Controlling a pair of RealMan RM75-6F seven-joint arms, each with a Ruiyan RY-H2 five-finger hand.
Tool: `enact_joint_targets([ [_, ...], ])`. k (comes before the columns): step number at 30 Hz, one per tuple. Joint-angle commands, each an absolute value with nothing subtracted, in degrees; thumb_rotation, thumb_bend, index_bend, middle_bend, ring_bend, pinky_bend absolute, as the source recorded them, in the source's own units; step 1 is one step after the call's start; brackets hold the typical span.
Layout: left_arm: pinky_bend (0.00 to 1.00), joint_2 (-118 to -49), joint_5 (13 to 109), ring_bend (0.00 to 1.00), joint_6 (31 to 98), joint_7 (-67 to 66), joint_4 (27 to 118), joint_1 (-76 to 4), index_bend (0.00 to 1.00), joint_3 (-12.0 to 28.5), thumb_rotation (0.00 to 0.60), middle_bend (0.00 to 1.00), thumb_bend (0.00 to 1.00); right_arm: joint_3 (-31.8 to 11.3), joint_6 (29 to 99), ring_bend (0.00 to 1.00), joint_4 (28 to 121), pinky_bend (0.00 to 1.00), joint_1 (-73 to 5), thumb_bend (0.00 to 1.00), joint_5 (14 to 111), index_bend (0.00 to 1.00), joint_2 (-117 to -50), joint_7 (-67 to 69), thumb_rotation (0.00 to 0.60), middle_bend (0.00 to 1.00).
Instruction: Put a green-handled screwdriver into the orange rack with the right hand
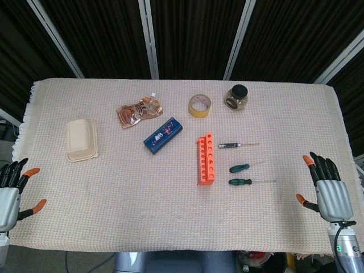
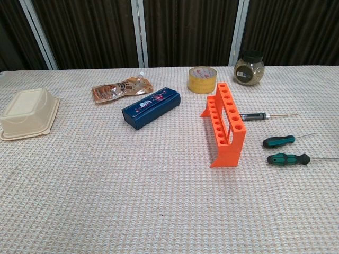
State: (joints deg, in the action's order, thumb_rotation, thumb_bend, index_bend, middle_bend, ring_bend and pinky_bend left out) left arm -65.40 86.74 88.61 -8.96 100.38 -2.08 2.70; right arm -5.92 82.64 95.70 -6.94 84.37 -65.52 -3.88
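Observation:
The orange rack [image 1: 206,159] [image 2: 225,125] stands upright near the table's middle, its row of holes empty. Right of it lie two green-handled screwdrivers: one [image 1: 240,168] [image 2: 279,141] closer to the rack's middle, the other [image 1: 241,182] [image 2: 288,159] level with the rack's near end. A black-handled screwdriver [image 1: 230,145] [image 2: 254,116] lies farther back. My right hand [image 1: 329,191] hovers open at the table's right near edge, well right of the screwdrivers. At the left near edge, my left hand [image 1: 12,190] is open and holds nothing. The chest view shows neither hand.
At the back sit a yellow tape roll [image 1: 200,105] [image 2: 202,79], a glass jar [image 1: 236,97] [image 2: 249,67] and a snack pouch [image 1: 139,111] [image 2: 122,89]. A blue case [image 1: 162,135] [image 2: 151,108] lies left of the rack. A beige lidded box [image 1: 81,140] [image 2: 29,113] sits at far left.

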Motion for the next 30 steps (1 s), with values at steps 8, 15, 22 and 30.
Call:
enact_joint_targets([
  [8,0.0,-66.01,86.54,0.01,86.61,-8.67,99.49,-3.5,0.24,2.85,0.6,0.04,0.24,-5.4,83.22,0.0,93.73,0.0,-6.79,0.12,85.33,0.12,-66.37,-0.39,0.6,0.06],
  [15,0.0,-65.65,87.59,0.01,86.38,-7.72,99.63,-4.01,0.23,2.6,0.6,0.04,0.32,-4.51,84.9,0.0,95.05,0.0,-5.4,0.12,85.8,0.12,-65.29,-1.78,0.6,0.06],
  [22,0.0,-64.91,86.75,0.01,84.99,-5.01,100.53,-4.2,0.21,2.1,0.6,0.03,0.2,-4.36,86.63,0.0,95.36,0.0,-4.28,0.12,85.87,0.13,-65.1,-1.98,0.6,0.06],
  [30,0.0,-65.17,86.35,0.01,84.68,-5.58,100.12,-4.61,0.22,2.31,0.6,0.03,0.22,-4.68,87.26,0.0,94.82,0.01,-4.24,0.12,86.3,0.16,-65.62,-1.25,0.6,0.09],
])
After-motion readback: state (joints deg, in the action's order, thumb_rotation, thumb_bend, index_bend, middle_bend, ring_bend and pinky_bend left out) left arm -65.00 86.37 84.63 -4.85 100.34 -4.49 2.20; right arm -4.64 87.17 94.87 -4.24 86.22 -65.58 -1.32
